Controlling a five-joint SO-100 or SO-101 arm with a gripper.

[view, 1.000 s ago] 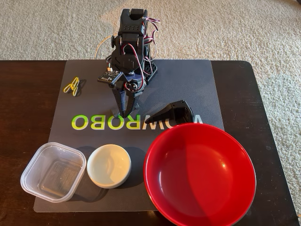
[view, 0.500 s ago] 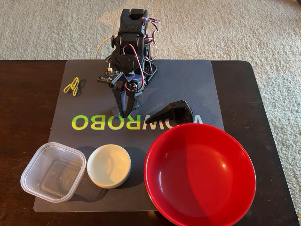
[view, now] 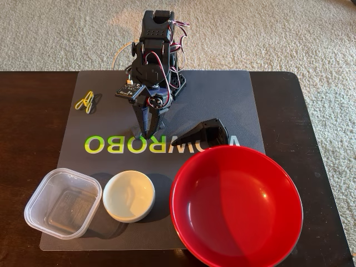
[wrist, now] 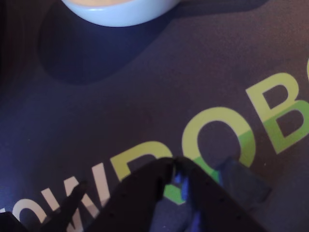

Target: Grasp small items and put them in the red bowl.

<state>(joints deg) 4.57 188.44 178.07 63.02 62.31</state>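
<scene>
On the grey mat [view: 233,105], gripper [view: 144,134] pointed tip-down at the green lettering [view: 119,144], fingers drawn together to a closed point, clasping nothing visible. Same in the wrist view: gripper [wrist: 176,166] with dark fingers meeting at a narrow tip just over the printed letters [wrist: 227,140], nothing between them.

To the right of the gripper in the fixed view, near it, black wedge-shaped part [view: 204,133] lying on the mat, touching or just short of the far rim of the red bowl [view: 236,208]. Bowl nearer the camera and to the right of the gripper, wide, glossy, empty.

Directly toward the camera from the gripper, small white dish [view: 129,195], upright, empty; its pale rim [wrist: 120,12] at the top edge of the wrist view. Left of the dish, just beside it, clear square tub [view: 63,202], also empty.

Back and to the left of the gripper, well apart from it, yellow clip pair [view: 84,101] on the mat near its left edge.

Under the mat, dark wooden table [view: 33,128]; beyond it, pale carpet [view: 267,33].
</scene>
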